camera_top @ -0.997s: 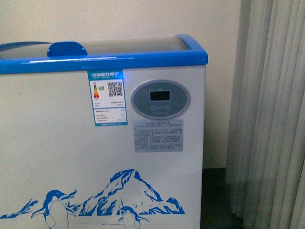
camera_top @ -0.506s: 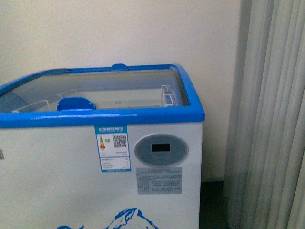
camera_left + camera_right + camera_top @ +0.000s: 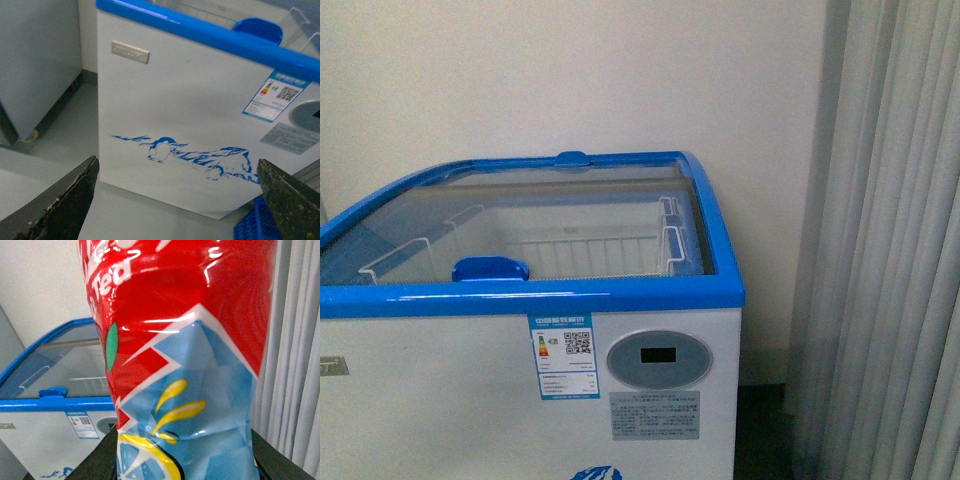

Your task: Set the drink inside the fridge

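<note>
Viewpoint change first: vs 1 s ago the front cam sits higher. Fridge [image 3: 470,400] front w/ penguin art has dropped almost out of frame, and the curved glass lid [image 3: 570,215] plus white wire basket [image 3: 600,250] inside now show from above. Grey oval display [image 3: 658,358] has slid from mid-frame to low. Reads as robot body raised, i.e. working height for the chest top reached or nearly so. Drink [image 3: 185,340] not in front view. It fills the right wrist view, upright, red label over blue ice-and-lemon print, cap out of frame. Right claw [image 3: 185,467] is pinching the drink near its base, dark jaw parts showing on either side. Drink is outside the fridge, in front of it, apparently well apart from the lid, since the fridge shows small behind it. Left claw [image 3: 177,200] spread wide, empty, low, facing the fridge front panel; floor [image 3: 75,160] below, blue crate [image 3: 252,227] by the fridge corner. Lid looks shut over the section in view, blue handle [image 3: 490,268] near the front rim. Judgement: task early, nothing placed. Lid must slide open before the drink goes in; free left claw is the likely tool for the handle. Risk: small handle on curved glass, slip possible.
</note>
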